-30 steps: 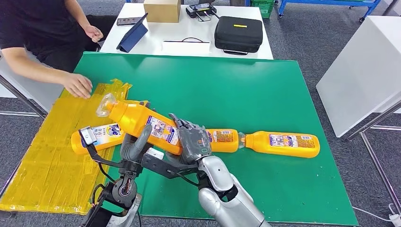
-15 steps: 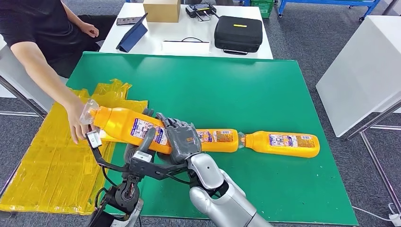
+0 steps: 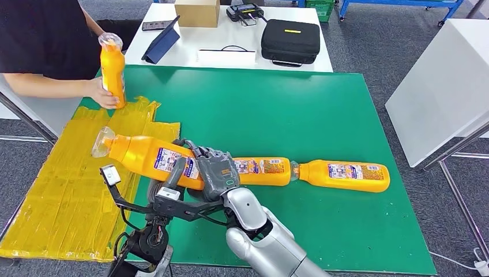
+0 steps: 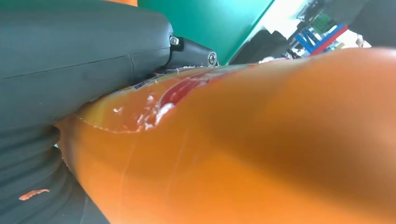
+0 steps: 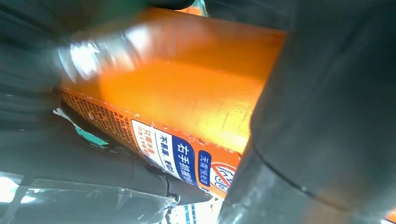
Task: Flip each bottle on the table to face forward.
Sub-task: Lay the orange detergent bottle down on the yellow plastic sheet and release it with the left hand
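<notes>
An orange detergent bottle (image 3: 147, 156) with a clear cap hangs tilted over the left part of the green table (image 3: 300, 104), its back label up. My left hand (image 3: 167, 183) grips it from below and my right hand (image 3: 216, 172) grips its base end. Up close, the orange bottle (image 4: 257, 140) presses against my left hand (image 4: 70, 70), and the bottle's label (image 5: 187, 163) lies beside my right hand (image 5: 327, 116). Two more orange bottles lie end to end on the green: a middle bottle (image 3: 266, 171) and a right bottle (image 3: 346, 176). A person's hand (image 3: 101, 95) holds a fourth bottle (image 3: 112, 69) upright at the far left.
A crinkled yellow sheet (image 3: 57, 202) covers the table's left end. Behind stands a white table (image 3: 230, 43) with a black case (image 3: 291, 40), a cardboard box (image 3: 198, 11) and a tablet (image 3: 161, 41). A white cabinet (image 3: 444, 86) stands to the right.
My hands have shifted the held bottle slightly leftward, and it is still tilted. The person lifted the bottle that lay on the yellow sheet and now holds it upright at the far left.
</notes>
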Action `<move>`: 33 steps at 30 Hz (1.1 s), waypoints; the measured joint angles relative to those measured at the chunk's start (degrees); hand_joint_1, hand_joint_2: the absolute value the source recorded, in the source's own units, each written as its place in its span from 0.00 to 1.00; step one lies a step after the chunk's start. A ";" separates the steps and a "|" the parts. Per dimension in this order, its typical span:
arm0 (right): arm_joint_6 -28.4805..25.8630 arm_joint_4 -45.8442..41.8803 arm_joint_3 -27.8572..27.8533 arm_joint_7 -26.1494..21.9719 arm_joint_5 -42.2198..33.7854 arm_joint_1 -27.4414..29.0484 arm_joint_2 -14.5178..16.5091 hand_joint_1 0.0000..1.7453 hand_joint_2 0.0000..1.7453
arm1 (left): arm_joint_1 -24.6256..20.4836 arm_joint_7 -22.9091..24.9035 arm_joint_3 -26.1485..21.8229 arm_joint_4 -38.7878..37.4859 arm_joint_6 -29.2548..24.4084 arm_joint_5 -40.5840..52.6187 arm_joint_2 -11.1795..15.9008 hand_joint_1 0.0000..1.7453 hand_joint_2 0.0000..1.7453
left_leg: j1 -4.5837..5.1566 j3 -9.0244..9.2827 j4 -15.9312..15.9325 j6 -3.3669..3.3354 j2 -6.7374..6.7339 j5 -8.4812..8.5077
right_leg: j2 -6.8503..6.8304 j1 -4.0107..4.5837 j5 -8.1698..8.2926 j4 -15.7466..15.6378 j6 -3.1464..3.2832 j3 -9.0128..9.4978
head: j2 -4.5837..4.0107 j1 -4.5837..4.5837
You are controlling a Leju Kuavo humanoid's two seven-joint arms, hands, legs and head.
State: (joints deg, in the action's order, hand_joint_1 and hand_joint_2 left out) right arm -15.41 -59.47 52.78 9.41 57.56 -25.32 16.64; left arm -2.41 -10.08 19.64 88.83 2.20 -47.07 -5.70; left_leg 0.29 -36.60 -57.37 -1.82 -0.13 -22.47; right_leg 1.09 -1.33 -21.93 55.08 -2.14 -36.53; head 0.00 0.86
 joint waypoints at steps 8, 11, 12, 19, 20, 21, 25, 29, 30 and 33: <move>-4.61 3.43 -1.39 -1.47 -3.63 2.20 -1.14 0.00 0.00 | 1.95 -3.58 -3.12 2.55 -1.52 8.08 0.81 1.00 1.00 | 0.00 -0.03 0.00 0.00 0.03 -0.01 | -0.01 0.00 -0.01 0.00 0.01 0.00 | 0.00 -0.01; -4.57 4.15 -4.31 -1.38 -3.32 3.89 -2.59 0.00 0.00 | 2.13 -4.99 -6.45 5.00 -1.63 14.41 1.08 1.00 1.00 | 0.00 -0.06 0.00 0.00 0.11 -0.01 | -0.04 0.00 -0.01 0.00 0.00 0.05 | 0.00 -0.03; -4.39 4.20 -5.38 -1.55 -2.98 4.47 -2.94 0.00 0.00 | 2.12 -5.20 -7.70 5.70 -1.81 16.55 1.10 1.00 1.00 | 0.00 -0.07 0.00 0.00 0.11 -0.01 | -0.04 0.00 0.00 0.00 0.00 0.05 | 0.00 -0.03; -0.97 1.42 -12.10 -1.56 -0.88 5.93 -4.21 0.00 0.00 | 2.17 -6.25 -14.49 8.06 -3.59 24.87 1.16 1.00 1.00 | -0.01 -0.06 0.00 0.00 0.06 0.01 | -0.04 0.00 0.01 0.00 0.00 0.03 | 0.00 -0.03; -0.79 1.02 -12.62 -1.55 -0.63 6.07 -4.26 0.00 0.00 | 2.18 -6.44 -14.92 8.16 -4.10 25.74 1.16 1.00 1.00 | -0.01 -0.06 0.00 0.00 0.06 0.01 | -0.03 0.00 0.01 0.01 0.00 0.03 | 0.00 -0.02; -0.69 0.59 -13.10 -1.55 -0.34 6.26 -4.28 0.00 0.00 | 2.18 -6.74 -15.32 8.23 -5.04 27.37 1.17 1.00 1.00 | -0.01 -0.06 0.00 0.00 0.05 0.01 | -0.03 0.00 0.01 0.01 0.00 0.03 | 0.00 -0.02; 0.95 -2.29 -15.62 -1.50 1.26 6.84 -4.50 0.00 0.00 | 2.06 -6.92 -17.31 8.21 -11.80 43.71 1.92 1.00 1.00 | -0.01 -0.06 0.00 0.00 0.06 0.01 | -0.03 0.00 0.01 0.01 0.00 0.01 | 0.00 -0.03; 3.25 -6.76 -18.48 -1.76 2.94 6.98 -4.93 0.00 1.00 | 1.62 -5.88 -19.08 7.51 -16.23 60.41 2.99 1.00 1.00 | 0.00 -0.06 0.00 0.00 0.06 0.01 | -0.03 0.00 0.01 0.01 0.01 0.01 | 0.00 -0.03; 3.47 -7.69 -18.99 -1.88 3.17 7.01 -5.00 0.00 1.00 | 1.46 -5.60 -19.30 7.20 -17.15 63.18 3.15 1.00 1.00 | 0.00 -0.06 0.00 0.00 0.06 0.01 | -0.03 0.00 0.01 0.01 0.01 0.01 | 0.00 -0.03; 3.62 -10.07 -20.11 -2.35 3.81 7.14 -5.20 0.00 1.00 | 0.72 -4.10 -19.47 5.43 -20.61 73.28 3.77 1.00 1.00 | 0.00 -0.06 0.00 0.00 0.07 0.01 | -0.04 -0.01 0.01 0.01 0.00 0.01 | 0.00 -0.02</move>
State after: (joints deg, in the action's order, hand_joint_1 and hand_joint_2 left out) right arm -11.79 -69.54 32.67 7.06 61.37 -18.19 11.44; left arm -1.69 -14.18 0.17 94.26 -18.41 26.21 -1.94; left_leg 0.29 -36.66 -57.37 -1.82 -0.07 -22.46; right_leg 1.06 -1.34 -21.92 55.09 -2.14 -36.52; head 0.00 0.84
